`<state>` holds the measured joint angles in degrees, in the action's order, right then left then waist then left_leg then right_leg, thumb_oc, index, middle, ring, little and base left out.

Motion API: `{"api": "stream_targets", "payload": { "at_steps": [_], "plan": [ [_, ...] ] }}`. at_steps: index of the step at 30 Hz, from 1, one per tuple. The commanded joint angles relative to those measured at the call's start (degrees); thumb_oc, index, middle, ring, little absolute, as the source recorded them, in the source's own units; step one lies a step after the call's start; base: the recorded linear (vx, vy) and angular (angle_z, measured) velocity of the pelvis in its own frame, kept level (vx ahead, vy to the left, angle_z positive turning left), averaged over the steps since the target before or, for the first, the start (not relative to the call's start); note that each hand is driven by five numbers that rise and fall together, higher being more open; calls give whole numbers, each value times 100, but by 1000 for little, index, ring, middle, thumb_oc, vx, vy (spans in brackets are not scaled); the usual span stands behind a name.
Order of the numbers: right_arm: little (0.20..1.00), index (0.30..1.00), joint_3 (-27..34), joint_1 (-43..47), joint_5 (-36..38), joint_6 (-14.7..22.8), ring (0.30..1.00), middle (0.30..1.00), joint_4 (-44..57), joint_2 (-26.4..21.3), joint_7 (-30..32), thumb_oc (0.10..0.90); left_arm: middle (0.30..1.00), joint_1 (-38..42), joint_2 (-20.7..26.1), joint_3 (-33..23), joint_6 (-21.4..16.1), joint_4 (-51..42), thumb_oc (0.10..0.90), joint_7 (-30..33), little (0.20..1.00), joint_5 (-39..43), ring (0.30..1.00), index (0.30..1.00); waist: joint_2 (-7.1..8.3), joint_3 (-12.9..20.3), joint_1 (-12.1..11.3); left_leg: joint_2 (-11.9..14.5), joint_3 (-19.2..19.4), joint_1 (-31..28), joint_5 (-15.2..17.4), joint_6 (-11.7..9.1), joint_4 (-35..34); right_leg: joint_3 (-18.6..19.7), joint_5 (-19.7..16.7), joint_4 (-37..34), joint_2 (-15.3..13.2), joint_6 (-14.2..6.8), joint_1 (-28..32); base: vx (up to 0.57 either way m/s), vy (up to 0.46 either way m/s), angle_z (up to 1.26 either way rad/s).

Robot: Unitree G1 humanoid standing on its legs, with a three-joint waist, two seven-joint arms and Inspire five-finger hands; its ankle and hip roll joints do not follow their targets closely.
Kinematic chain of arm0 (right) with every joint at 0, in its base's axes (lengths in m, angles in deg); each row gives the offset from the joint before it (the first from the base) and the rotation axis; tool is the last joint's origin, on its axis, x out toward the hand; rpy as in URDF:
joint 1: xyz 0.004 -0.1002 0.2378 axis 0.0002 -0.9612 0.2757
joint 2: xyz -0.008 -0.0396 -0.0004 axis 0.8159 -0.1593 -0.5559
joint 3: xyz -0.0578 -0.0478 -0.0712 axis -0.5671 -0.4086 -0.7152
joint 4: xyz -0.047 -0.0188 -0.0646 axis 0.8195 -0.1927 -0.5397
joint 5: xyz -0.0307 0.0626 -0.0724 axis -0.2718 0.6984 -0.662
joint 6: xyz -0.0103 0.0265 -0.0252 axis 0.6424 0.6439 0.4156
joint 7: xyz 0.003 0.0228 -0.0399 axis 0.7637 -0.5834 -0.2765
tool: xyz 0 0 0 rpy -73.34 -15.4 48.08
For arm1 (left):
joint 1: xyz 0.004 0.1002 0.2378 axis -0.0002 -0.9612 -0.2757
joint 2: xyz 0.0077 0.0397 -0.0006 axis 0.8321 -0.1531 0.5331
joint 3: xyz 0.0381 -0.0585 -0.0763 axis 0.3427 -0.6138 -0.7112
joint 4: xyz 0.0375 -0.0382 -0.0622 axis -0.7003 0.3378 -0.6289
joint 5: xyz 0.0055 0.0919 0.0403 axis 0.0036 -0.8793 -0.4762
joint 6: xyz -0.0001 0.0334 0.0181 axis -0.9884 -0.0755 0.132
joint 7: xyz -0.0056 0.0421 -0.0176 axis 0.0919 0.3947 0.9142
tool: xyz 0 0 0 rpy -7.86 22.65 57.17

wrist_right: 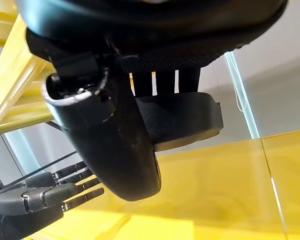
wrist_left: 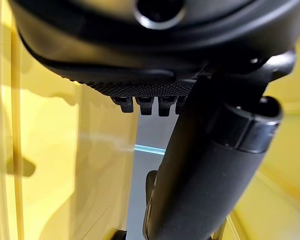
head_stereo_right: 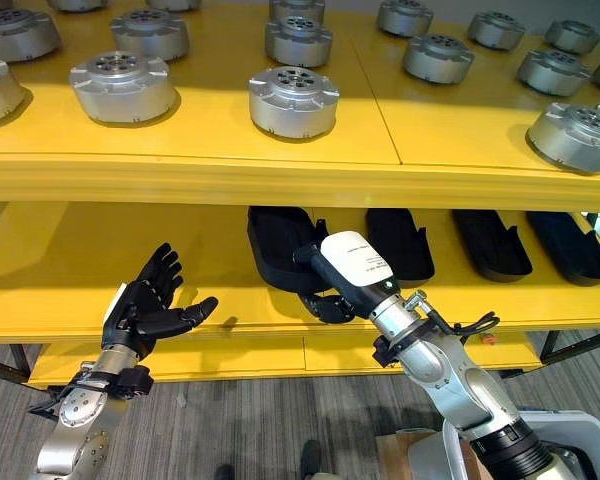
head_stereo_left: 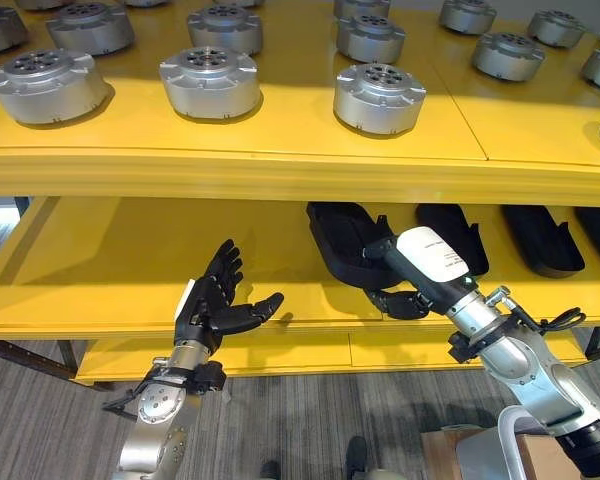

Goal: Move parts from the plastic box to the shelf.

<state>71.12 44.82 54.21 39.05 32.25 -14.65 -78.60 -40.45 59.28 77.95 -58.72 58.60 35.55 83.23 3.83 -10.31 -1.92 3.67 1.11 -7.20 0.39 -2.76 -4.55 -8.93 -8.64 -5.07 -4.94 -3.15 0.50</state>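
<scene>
A black part (head_stereo_left: 342,243) is held just above the yellow shelf's (head_stereo_left: 100,270) middle level at frame centre, and the right robot hand (head_stereo_left: 405,285) has its fingers and thumb wrapped around its near end. At lower left the left robot hand (head_stereo_left: 212,300) hangs spread open, holding nothing. Silver round parts (head_stereo_left: 379,97) line the top level.

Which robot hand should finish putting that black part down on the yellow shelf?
The right hand, probably. Its fingers are already curled round the black part at the lower shelf, beside the other black parts. The left hand is open, holds nothing and hovers well off to the left.
</scene>
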Motion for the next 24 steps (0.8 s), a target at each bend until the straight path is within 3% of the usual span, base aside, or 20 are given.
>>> {"api": "stream_targets", "payload": {
  "at_steps": [1, 8, 13, 17, 18, 21, 22, 24],
  "plan": [
    [300, 300, 91, 789, 367, 237, 300, 300, 365, 113, 587, 400, 1000, 314, 234, -46, -365, -608, 900, -47, 1000, 83, 1000, 1000, -31, 531, -48, -1, 432, -89, 280, 126, -13, -13, 610, 10, -271, -432, 535, 41, -33, 2],
    [300, 300, 19, 837, 365, 115, 300, 300, 366, 237, 663, 400, 1000, 345, 248, -16, -213, -617, 900, -136, 1000, 140, 1000, 1000, -50, 506, -78, -23, 400, -73, 297, 154, 21, -13, 685, 77, -250, -405, 574, 35, -69, 0],
    [300, 300, -160, 1038, 259, -46, 300, 300, 192, 343, 785, 400, 1000, 466, 316, 39, -144, -543, 900, -70, 1000, 134, 1000, 1000, -102, 407, -126, -30, 250, 65, 344, 205, 291, -37, 1053, 651, -124, -243, 471, 30, -269, 10],
    [300, 300, -444, 1549, 160, -238, 300, 300, -58, 395, 843, 400, 1000, 707, 327, 75, -412, -430, 900, 61, 1000, 130, 1000, 1000, -197, 238, -118, 136, 301, 301, 407, 108, 822, -214, 1439, 1185, -43, -23, 322, -38, -253, 29],
    [300, 300, -528, 1775, 5, -381, 300, 300, -224, 451, 829, 400, 1000, 963, 236, 119, -465, -354, 900, 141, 1000, 160, 1000, 1000, -213, 66, -12, 393, 567, 674, 460, 61, 1550, -343, 1579, 1584, -87, 115, 154, -104, -110, 59],
    [300, 300, -520, 1745, -19, -327, 300, 300, -332, 397, 826, 400, 1000, 1010, 170, 146, -507, -297, 900, 71, 1000, 166, 1000, 1000, -309, 64, 120, 1039, 588, 779, -397, -210, 1503, -373, 1698, 1782, -68, 182, 106, 0, 86, 81],
    [300, 300, -509, 1729, -28, -298, 300, 300, -331, 381, 816, 400, 1000, 986, 168, 137, -523, -307, 900, 69, 1000, 179, 1000, 1000, -325, 75, 135, 1135, 564, 767, -541, -251, 1459, -369, 1717, 1807, -75, 184, 99, 66, 300, 44],
    [300, 300, -400, 1588, -6, -155, 300, 300, -183, 216, 628, 400, 1000, 728, 137, -8, -710, -386, 900, 95, 1000, 285, 1000, 1000, -401, 143, 235, 1752, 358, 636, -1466, -460, 1034, -279, 1883, 2056, -241, 183, -4, 102, 545, 21]
  ]
}}
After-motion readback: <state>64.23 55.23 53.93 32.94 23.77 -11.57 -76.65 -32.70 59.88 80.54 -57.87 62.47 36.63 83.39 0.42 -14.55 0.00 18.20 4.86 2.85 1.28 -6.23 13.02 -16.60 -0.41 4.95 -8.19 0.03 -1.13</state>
